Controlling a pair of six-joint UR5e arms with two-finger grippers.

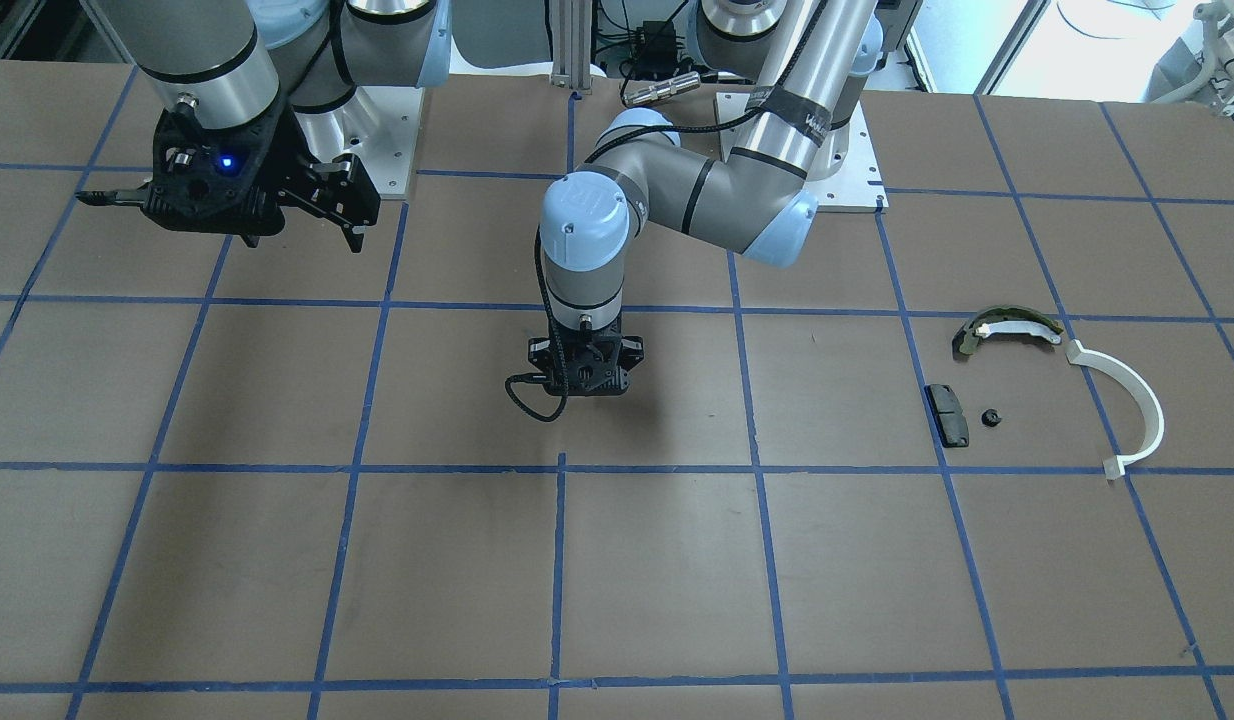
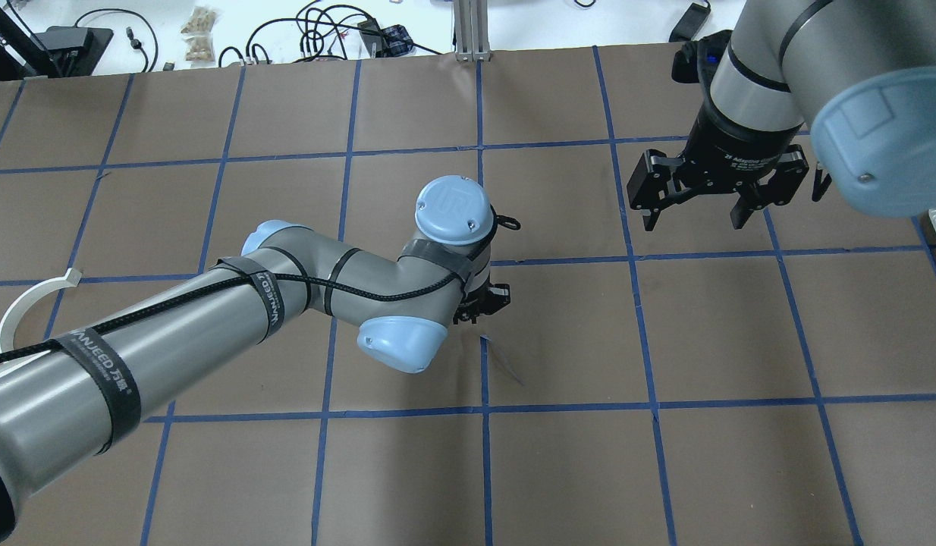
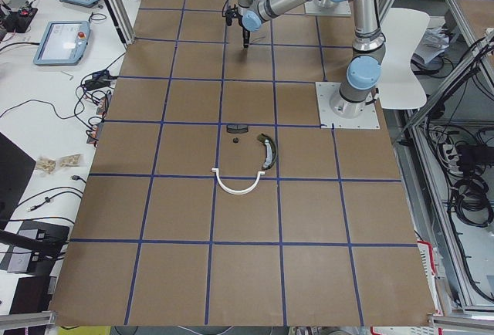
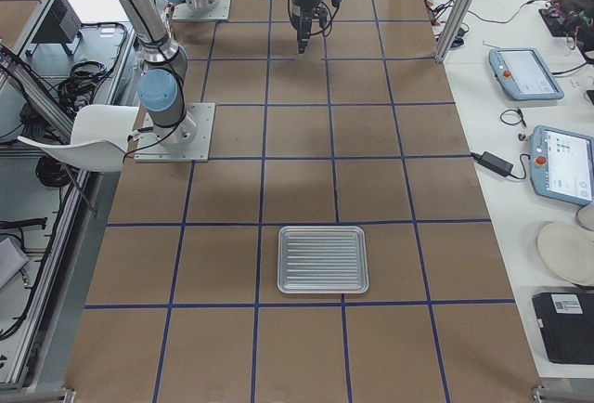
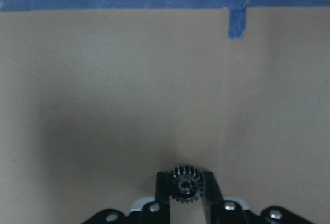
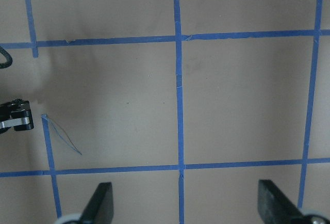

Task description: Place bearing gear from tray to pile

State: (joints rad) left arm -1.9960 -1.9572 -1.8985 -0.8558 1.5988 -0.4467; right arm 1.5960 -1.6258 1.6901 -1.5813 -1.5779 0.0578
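My left gripper (image 5: 184, 189) is shut on a small black toothed bearing gear (image 5: 184, 173), held between its fingertips just above the brown table. It hangs over the table's middle (image 1: 583, 392), also in the overhead view (image 2: 485, 305). The pile lies at the table's left end: an olive-green curved shoe (image 1: 1007, 328), a thin white arc (image 1: 1129, 400), a black pad (image 1: 946, 414) and a small black part (image 1: 992, 417). The ribbed metal tray (image 4: 323, 259) at the right end looks empty. My right gripper (image 2: 699, 216) is open and empty, held high.
Blue tape lines (image 1: 560, 570) divide the brown table into squares. The white arc also shows at the overhead view's left edge (image 2: 28, 303). The right wrist view sees the left gripper's finger (image 6: 18, 118) at its left edge.
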